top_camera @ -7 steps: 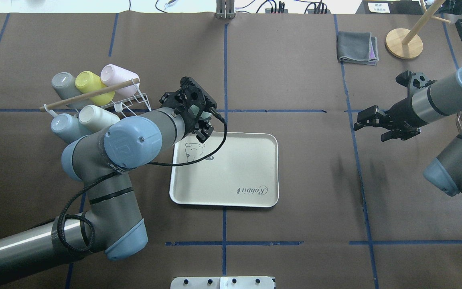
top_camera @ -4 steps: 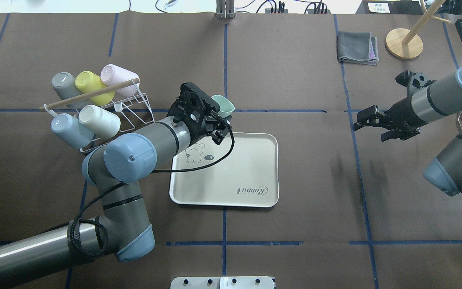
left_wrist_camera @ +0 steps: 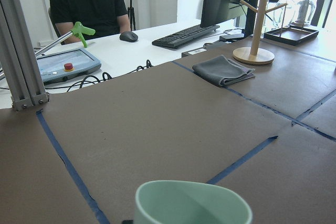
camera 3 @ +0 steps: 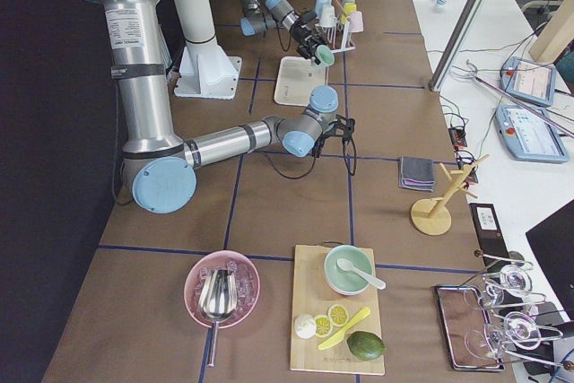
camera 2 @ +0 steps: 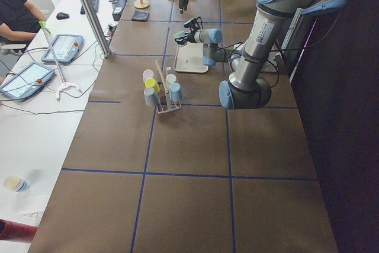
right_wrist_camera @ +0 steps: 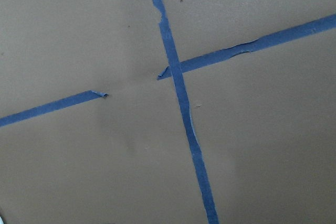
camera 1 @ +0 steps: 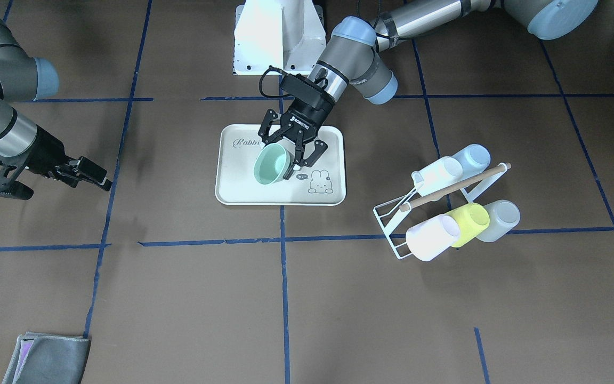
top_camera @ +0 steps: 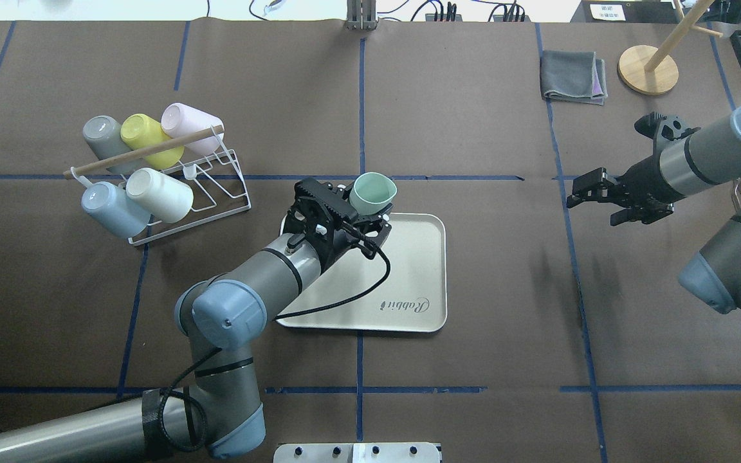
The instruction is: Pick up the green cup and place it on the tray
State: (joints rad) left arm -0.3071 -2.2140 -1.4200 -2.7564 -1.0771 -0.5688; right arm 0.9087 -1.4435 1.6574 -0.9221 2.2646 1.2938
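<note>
My left gripper (top_camera: 363,217) is shut on the green cup (top_camera: 374,192), a pale mint tumbler. It holds the cup tilted in the air, mouth towards the far side, over the far part of the cream "Rabbit" tray (top_camera: 412,276). In the front-facing view the cup (camera 1: 269,164) hangs over the tray (camera 1: 237,188) in the fingers of the same gripper (camera 1: 290,160). The cup's rim (left_wrist_camera: 191,203) fills the bottom of the left wrist view. My right gripper (top_camera: 586,196) hovers open and empty far to the right of the tray; it also shows in the front-facing view (camera 1: 94,178).
A white wire rack (top_camera: 216,183) left of the tray holds grey, yellow, pink, blue and white cups (top_camera: 158,193). A folded grey cloth (top_camera: 573,76) and a wooden stand (top_camera: 647,69) lie at the far right.
My left arm has carried the green cup to the right and nearer, from beside the rack to above the tray's far edge. The cup's mouth now shows. The right arm has not moved.
</note>
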